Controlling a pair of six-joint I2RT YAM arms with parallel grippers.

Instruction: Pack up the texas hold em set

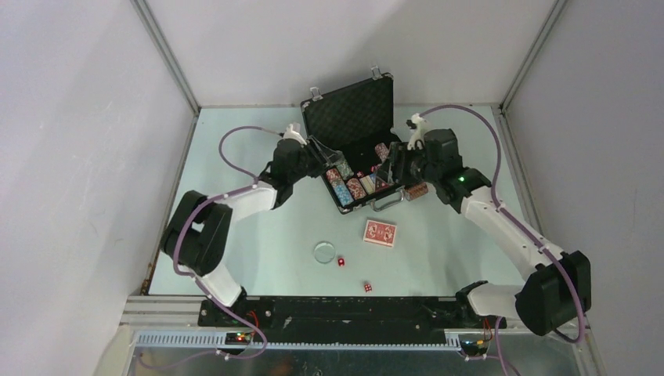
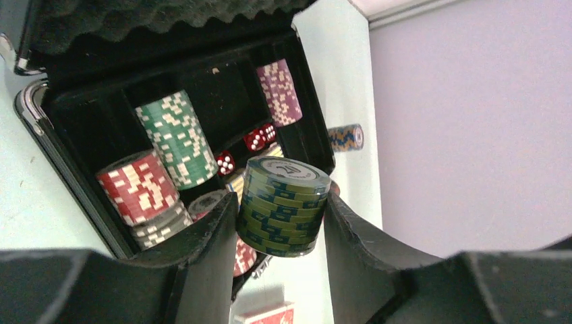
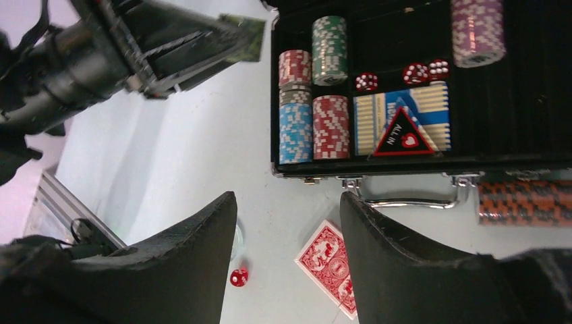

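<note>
The black briefcase (image 1: 374, 107) lies open at the back centre, with several chip stacks, red dice and a blue deck in its tray. My left gripper (image 2: 282, 209) is shut on a green-and-blue chip stack (image 2: 283, 206), held above the case's left end (image 2: 54, 145); it also shows in the top view (image 1: 317, 153). My right gripper (image 3: 289, 202) is open and empty over the right front part of the case's tray. Red-backed cards (image 1: 380, 233), a clear disc (image 1: 323, 251) and two red dice (image 1: 341, 261) (image 1: 366, 287) lie on the table.
An orange-striped chip stack (image 1: 416, 190) lies on its side on the table by the case's right front corner, under my right arm; it also shows in the right wrist view (image 3: 523, 201). The case lid stands upright at the back. Walls enclose the table on three sides.
</note>
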